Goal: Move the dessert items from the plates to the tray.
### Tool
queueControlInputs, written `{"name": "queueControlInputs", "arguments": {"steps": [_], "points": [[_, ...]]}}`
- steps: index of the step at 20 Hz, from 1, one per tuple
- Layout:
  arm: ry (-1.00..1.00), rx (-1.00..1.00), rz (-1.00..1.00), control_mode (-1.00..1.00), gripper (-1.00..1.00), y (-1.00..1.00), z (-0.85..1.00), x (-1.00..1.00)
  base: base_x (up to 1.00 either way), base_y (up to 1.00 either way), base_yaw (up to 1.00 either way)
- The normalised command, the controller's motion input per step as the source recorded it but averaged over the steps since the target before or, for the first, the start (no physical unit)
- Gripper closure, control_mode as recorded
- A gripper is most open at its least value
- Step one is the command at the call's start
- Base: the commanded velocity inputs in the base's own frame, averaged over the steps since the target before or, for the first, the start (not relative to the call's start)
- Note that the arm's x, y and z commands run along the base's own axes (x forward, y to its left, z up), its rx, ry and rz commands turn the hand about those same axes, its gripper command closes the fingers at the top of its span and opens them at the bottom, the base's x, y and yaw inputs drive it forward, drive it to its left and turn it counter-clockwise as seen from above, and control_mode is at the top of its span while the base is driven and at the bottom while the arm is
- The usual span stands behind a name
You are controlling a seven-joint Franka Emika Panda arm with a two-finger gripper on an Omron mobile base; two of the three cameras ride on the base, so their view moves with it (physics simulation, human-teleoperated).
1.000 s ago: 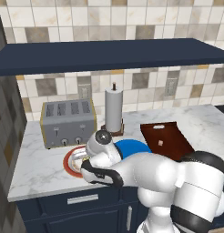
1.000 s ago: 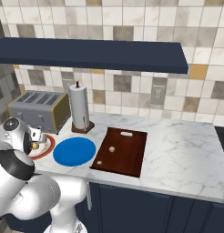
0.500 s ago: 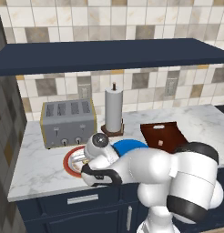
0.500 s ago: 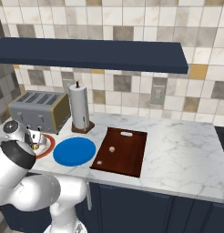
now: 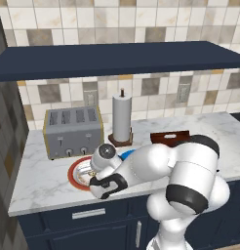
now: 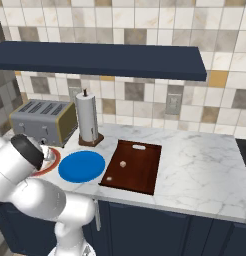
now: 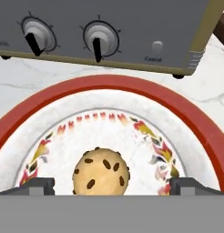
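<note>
One cookie (image 7: 101, 172) lies on the red-rimmed plate (image 7: 186, 119), between spread, released fingers (image 7: 35, 185). Right base view adds one blue plate (image 6: 82, 166) and one tray (image 6: 145, 170) carrying two pale bits, one a cube (image 6: 123, 163). One toaster (image 5: 73, 131) behind.

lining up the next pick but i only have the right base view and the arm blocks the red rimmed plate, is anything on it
Observer: Yes. In the hand view a round cookie with dark specks lies on the white centre of the red-rimmed plate.
Operator: ok is the pincer on it yet
Observer: Not yet. The pincer is open, with its two dark fingertips wide apart, one on each side of the cookie and clear of it.
Operator: anything close in front of the hand
Observer: The toaster stands just past the plate's far rim, its two knobs facing the hand.
</note>
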Motion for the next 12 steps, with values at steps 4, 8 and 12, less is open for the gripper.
{"name": "queueControlInputs", "arguments": {"steps": [4, 8, 12], "points": [[0.04, -0.01, 0.0, -1.0, -1.0, 0.0, -0.18, -0.02, 0.0, 0.0, 0.0], [0.0, 0.0, 0.0, -1.0, -1.0, 0.06, -0.01, 0.2, 0.0, 0.0, 0.0], [0.0, 0.0, -0.03, -1.0, -1.0, 0.2, 0.0, 0.32, 0.0, 0.0, 0.0]]}}
